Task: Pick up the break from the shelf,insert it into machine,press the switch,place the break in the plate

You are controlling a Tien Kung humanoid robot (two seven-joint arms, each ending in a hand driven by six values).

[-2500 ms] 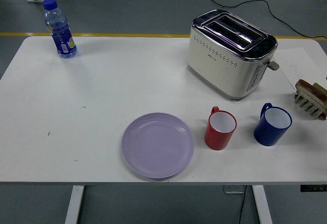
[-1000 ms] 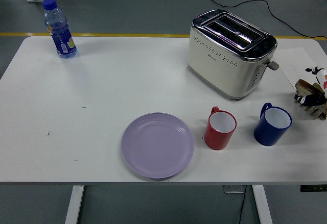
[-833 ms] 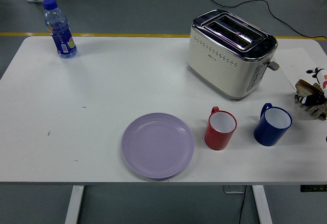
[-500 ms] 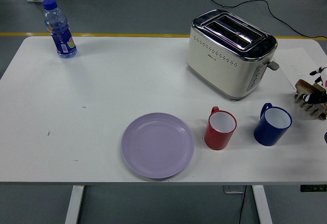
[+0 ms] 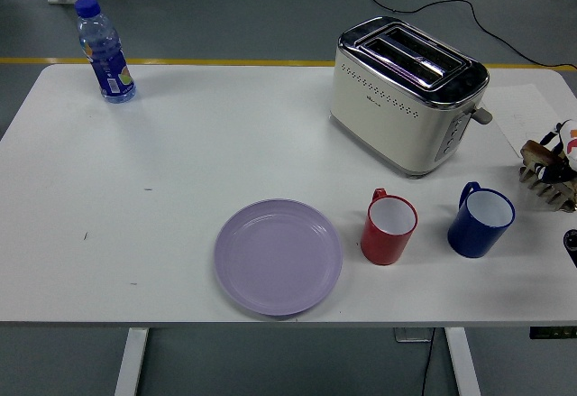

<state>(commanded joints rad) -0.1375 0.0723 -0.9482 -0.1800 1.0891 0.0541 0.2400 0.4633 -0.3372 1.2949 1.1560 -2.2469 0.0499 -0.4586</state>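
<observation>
A slice of brown bread stands in a small beige rack at the table's right edge. Only a small black and white part of my right hand shows at the picture's right edge, right at the top of the bread. Whether it grips the bread is hidden. A black piece of the right arm shows lower at the same edge. The cream and chrome toaster stands at the back right with its slots empty and its lever on the right end. The lilac plate lies empty near the front middle.
A red cup and a blue cup stand between the plate and the rack, in front of the toaster. A blue water bottle stands at the back left. A sheet of paper lies behind the rack.
My right hand has come in from the right edge and reached the bread in the rack. Over the last second it has shifted slightly there. Nothing else has moved.
</observation>
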